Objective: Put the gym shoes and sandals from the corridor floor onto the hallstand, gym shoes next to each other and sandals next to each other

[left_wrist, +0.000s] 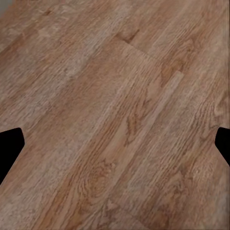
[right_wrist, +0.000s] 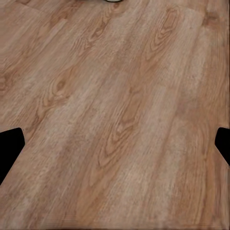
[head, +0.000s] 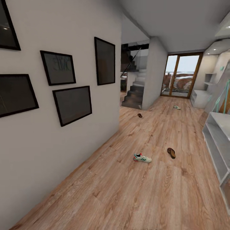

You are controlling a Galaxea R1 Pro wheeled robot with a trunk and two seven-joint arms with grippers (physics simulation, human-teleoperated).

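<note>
Gym shoe lies mid-floor beside sandal; left gripper and right gripper spread wide

Both hands show flat black fingertips with angled edges

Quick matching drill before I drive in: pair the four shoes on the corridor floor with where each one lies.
Things:
1. near gym shoe
2. near sandal
3. far sandal
4. far gym shoe

Places:
A. by the glass door
B. near the foot of the stairs
C. mid-floor, left of a brown sandal
D. mid-floor, toward the hallstand

Pairs: 1-C, 2-D, 3-B, 4-A
</note>
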